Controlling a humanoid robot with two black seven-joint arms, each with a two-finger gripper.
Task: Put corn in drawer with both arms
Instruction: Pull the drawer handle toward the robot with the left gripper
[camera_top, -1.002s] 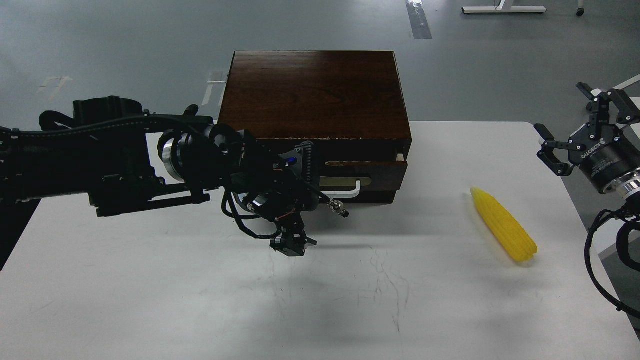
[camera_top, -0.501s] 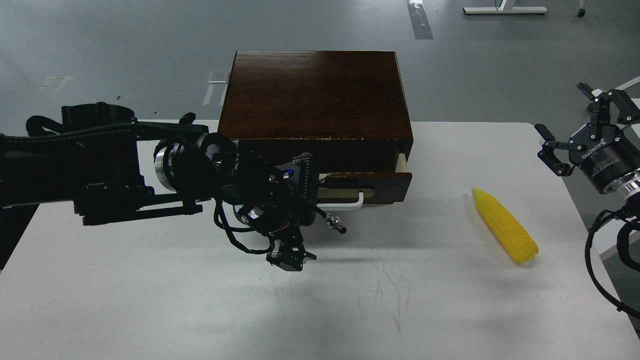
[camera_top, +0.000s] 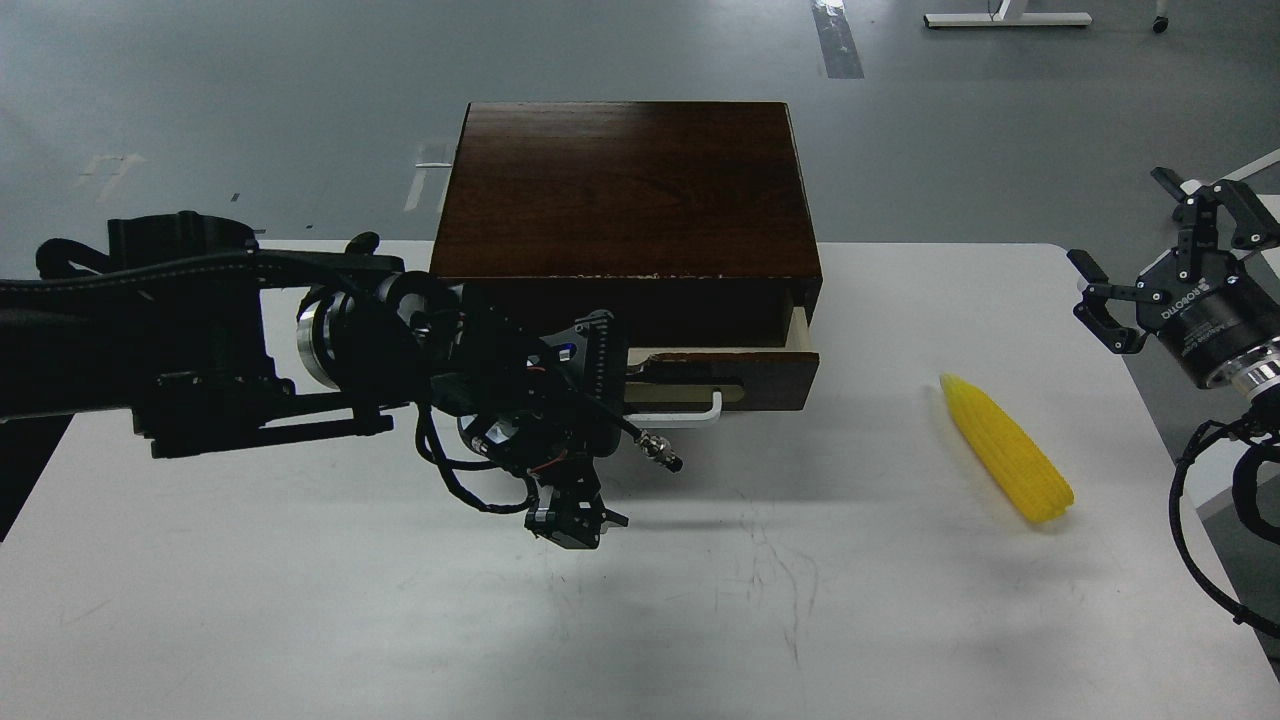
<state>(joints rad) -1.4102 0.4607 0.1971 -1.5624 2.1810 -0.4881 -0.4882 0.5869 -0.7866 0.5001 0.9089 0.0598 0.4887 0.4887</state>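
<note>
1. Grey shop floor with pale tape marks lies behind a white, scuffed bench (camera_top: 300, 620); only the head view is given, so everything below comes from it
2. On the far middle of the bench stands one dark brown wooden box (camera_top: 620, 190), and its single wide shallow drawer (camera_top: 760, 362) with a brass plate and white bar handle (camera_top: 690, 414) is pulled out only a little, a thin strip of pale wood showing at its right end
3. One bright yellow husked corn cob (camera_top: 1005, 462) lies flat on the bench, well to the right of the drawer and apart from it, pointed end away from me, touched by nothing
4. The left gripper (camera_top: 572, 522) hangs low in front of the drawer's left half; it is seen dark and end-on, so I cannot tell how far its fingers are parted or whether they hold the handle
5. The right gripper (camera_top: 1165, 265) hovers past the bench's right edge, its fingers spread wide and holding nothing, above and to the right of the corn cob
6. Count: two black arms, one box, one drawer, one cob
7. My judgement of the risks: the gap looks too narrow for the cob, so placing now would likely jam it on the drawer front or roll it off; a further pull could drag the whole box forward if it is not braced; and the tapered cob may roll or slip from the fingers if pinched near its thin end
</note>
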